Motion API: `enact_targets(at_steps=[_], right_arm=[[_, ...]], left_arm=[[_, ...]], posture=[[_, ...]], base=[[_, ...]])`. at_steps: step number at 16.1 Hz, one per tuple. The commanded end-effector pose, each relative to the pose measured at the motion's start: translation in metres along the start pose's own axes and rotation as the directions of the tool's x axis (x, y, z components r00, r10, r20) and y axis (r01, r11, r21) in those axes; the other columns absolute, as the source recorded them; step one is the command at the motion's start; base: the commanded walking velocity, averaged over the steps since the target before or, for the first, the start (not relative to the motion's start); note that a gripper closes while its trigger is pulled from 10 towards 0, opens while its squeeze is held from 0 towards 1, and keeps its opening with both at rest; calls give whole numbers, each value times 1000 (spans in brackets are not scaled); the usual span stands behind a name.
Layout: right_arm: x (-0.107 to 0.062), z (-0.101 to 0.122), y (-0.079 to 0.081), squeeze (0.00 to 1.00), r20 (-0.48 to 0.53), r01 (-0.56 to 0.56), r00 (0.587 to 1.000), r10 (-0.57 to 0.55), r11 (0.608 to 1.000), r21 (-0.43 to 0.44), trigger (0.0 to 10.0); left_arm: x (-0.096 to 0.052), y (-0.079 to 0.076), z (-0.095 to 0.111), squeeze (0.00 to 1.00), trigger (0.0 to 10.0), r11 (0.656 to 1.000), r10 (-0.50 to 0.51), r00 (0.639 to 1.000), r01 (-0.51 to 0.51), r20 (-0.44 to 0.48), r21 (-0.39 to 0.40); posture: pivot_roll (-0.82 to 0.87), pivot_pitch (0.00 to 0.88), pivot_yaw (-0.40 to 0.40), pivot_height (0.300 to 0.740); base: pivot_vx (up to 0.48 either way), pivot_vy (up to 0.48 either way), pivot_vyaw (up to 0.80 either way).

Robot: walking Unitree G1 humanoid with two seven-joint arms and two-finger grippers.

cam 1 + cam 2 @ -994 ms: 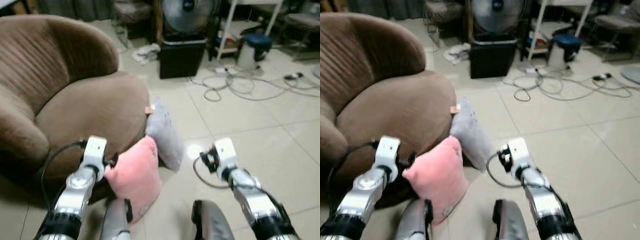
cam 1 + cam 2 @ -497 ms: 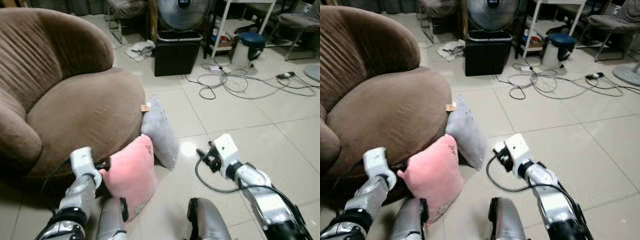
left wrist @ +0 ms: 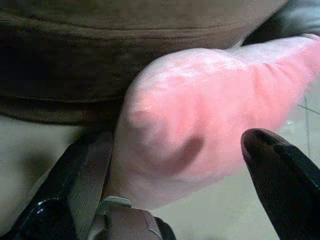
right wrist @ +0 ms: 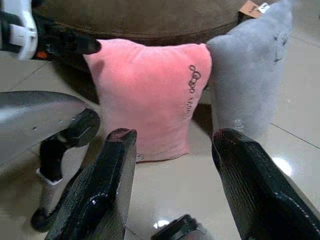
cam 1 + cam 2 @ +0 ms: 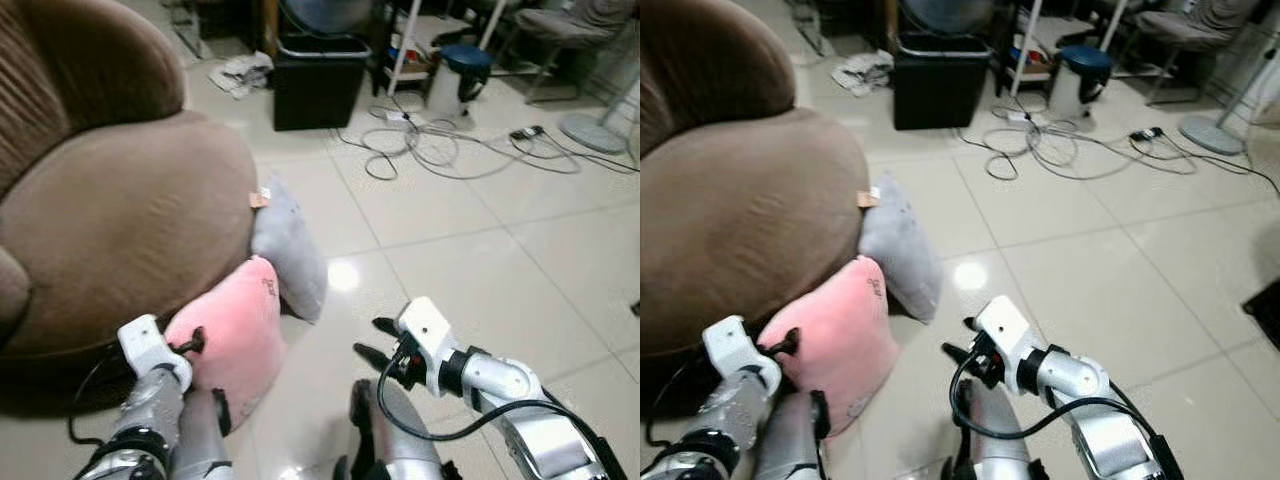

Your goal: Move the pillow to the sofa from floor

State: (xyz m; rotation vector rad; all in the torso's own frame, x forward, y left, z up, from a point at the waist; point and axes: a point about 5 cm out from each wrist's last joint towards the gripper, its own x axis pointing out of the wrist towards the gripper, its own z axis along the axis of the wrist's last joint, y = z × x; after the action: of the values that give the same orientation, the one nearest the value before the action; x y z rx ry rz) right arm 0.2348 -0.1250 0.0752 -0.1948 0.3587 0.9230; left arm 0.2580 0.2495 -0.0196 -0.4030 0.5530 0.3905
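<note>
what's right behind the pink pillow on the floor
The brown sofa rises directly behind the pink pillow, with a grey pillow beside it. The floor between pillow and sofa is hidden.

Black bin (image 5: 319, 80), tangled floor cables (image 5: 440, 148)

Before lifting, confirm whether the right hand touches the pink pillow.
Apart. The right wrist view shows bare floor between the open right hand and the pink pillow.
</note>
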Motion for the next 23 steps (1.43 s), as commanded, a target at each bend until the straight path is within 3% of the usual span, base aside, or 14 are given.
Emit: enact_targets(at_steps=[1,5,9,13,14,15,16,18,20,23], right_arm=[[-4,1,3,0,-7,-33,999,34,999,5,10000],[-13,6,11,0,-14,-59,998,60,998,4,10000],[-30,13,12,0,-27,-48,998,48,999,5,10000],[-45,17,17,0,-39,-46,998,46,999,0,10000],[-50,18,17,0,-44,-44,998,44,999,-1,10000],[-58,19,20,0,-71,-71,995,70,997,-4,10000],[-60,19,22,0,-84,-95,992,94,995,-4,10000],[-58,21,25,0,-116,-175,978,172,985,-12,10000],[-50,26,24,0,-106,-195,976,193,981,-17,10000],[-49,37,28,0,-91,-209,974,207,978,-10,10000]], left_arm=[[-1,4,-1,1000,10000,1000,19,1000,-19,2,-19],[-2,16,4,1000,10000,988,62,996,-53,62,-144],[-1,9,8,1000,10000,958,69,991,-34,115,-285],[0,5,15,1000,10000,938,81,981,-16,175,-346],[0,4,18,957,10000,932,82,977,-5,196,-362],[0,4,21,67,10000,939,96,972,-17,216,-344],[0,5,22,0,10000,948,109,970,-36,217,-316],[-1,15,28,0,10000,965,172,958,-116,230,-237],[-4,32,32,0,10000,957,250,940,-204,232,-207],[-7,49,37,0,10000,935,313,920,-256,235,-246]], posture=[[-116,126,-147,570],[-167,126,-183,570],[-234,112,-239,570],[-287,87,-269,570],[-300,76,-282,570],[-312,69,-300,570],[-311,76,-310,570],[-308,125,-324,570],[-307,172,-338,570],[-326,210,-356,570]], base=[[0,0,0],[0,0,0],[0,0,0],[0,0,0],[0,0,0],[0,0,0],[0,0,0],[0,0,0],[0,0,0],[0,0,0]])
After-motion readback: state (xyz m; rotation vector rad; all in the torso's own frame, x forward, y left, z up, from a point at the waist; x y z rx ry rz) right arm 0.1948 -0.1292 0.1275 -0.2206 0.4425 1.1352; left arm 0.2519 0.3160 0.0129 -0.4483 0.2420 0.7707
